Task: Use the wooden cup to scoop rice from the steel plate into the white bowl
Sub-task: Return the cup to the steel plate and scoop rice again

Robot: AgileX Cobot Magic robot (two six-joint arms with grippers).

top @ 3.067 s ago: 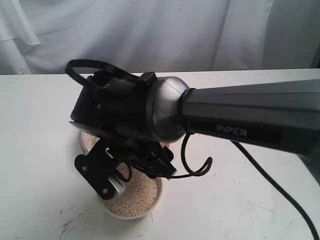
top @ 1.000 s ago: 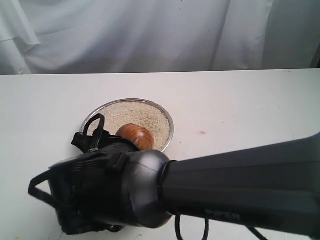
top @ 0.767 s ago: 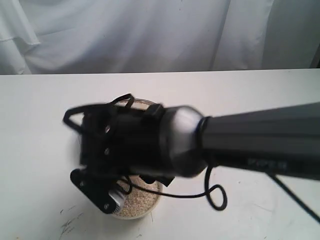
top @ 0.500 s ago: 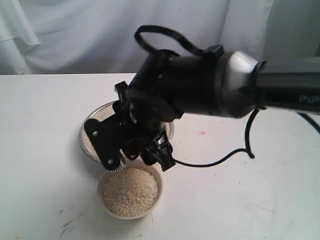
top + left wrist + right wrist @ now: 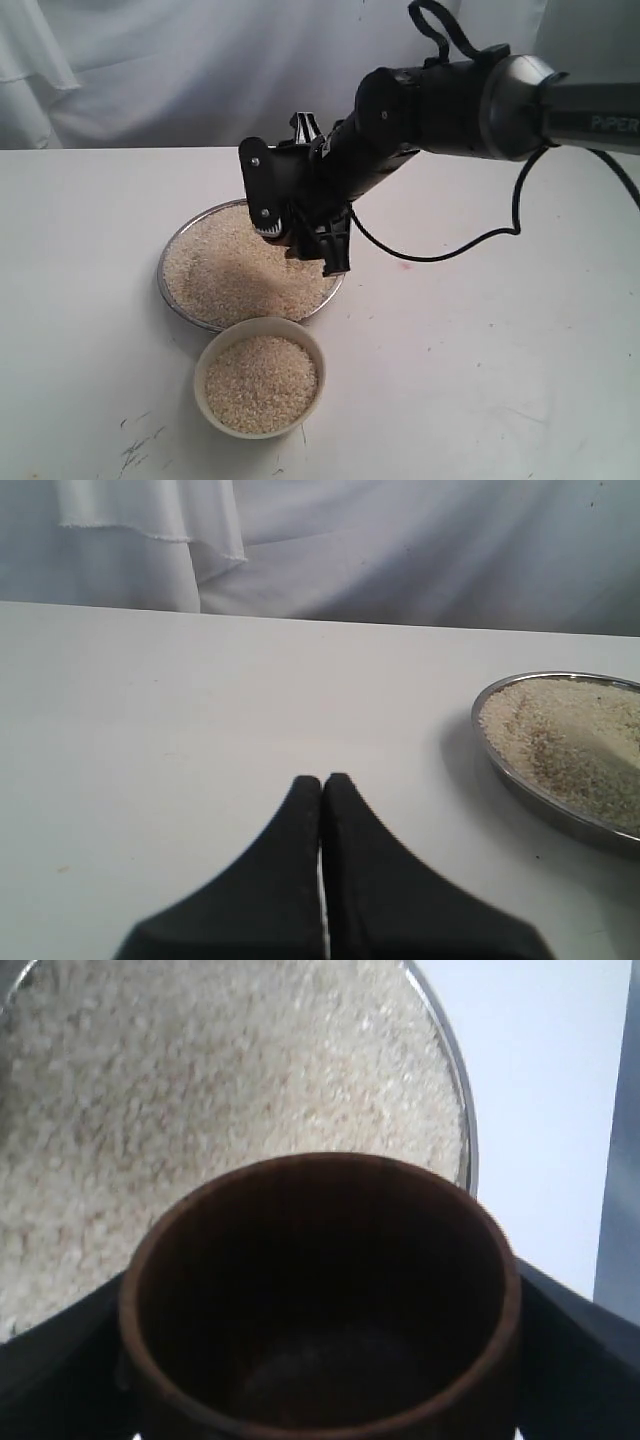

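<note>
— On the table (image 5: pixel 480 380), where is the rice (image 5: pixel 230 275)?

— Most of it fills the metal plate (image 5: pixel 161 282) toward the back. A second lot fills the white bowl (image 5: pixel 258 325), which sits just in front of the plate. Whether their rims touch I cannot tell.

— And the cup (image 5: pixel 320 1290)?

— The right gripper (image 5: pixel 325 250) holds it. In the right wrist view two black fingers (image 5: pixel 570 1350) press its brown wooden sides, one on each side, and the cup's mouth faces the camera. The inside is dark, so I cannot tell whether any grains lie at the bottom.

— Where does it hang?

— Over the plate, above the rice on the right part as the outside view shows it. In that view the gripper hides the cup, so I cannot tell whether it touches the grains. A shadow lies on the rice beneath.

— What about the left gripper (image 5: pixel 322 792)?

— Its fingers are pressed together with nothing between them, well above bare table. The plate lies off to one side, near but clear of the fingertips.
</note>
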